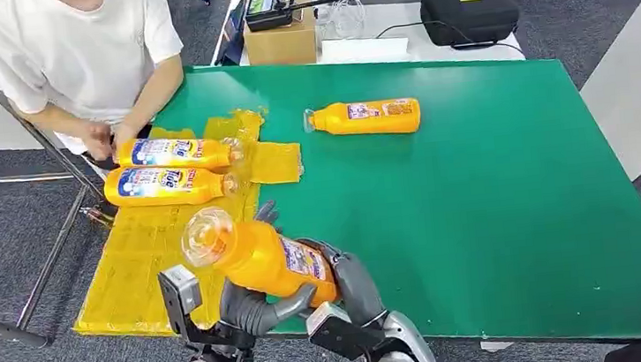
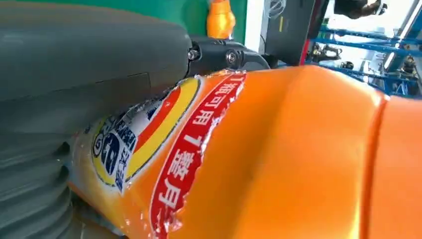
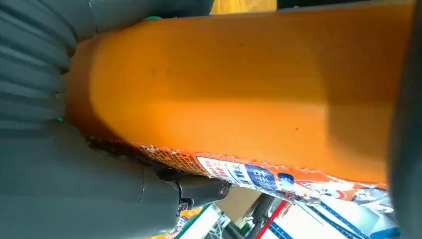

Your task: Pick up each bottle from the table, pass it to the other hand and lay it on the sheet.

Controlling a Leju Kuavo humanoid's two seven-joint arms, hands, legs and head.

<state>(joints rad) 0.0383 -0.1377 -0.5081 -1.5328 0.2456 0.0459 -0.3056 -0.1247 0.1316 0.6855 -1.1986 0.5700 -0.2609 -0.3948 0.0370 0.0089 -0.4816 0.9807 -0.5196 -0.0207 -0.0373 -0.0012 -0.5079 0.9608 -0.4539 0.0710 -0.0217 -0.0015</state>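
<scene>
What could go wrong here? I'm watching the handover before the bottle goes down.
Both the left hand and right hand grip the held bottle; a mistimed release could drop it onto the table. A person's hands rest by the two bottles on the yellow sheet, close to the likely laying spot.

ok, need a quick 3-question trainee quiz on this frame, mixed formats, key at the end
1. True or false: both hands are on the held bottle.
2. How many bottles lie on the yellow sheet? A) one B) two C) three
3. Fill in: the lone bottle on the green table lies on its ____.

Key:
1. True: the left hand and right hand both grip it, mid-handover.
2. B: the upper bottle and the lower bottle, near the person.
3. Side.
</scene>
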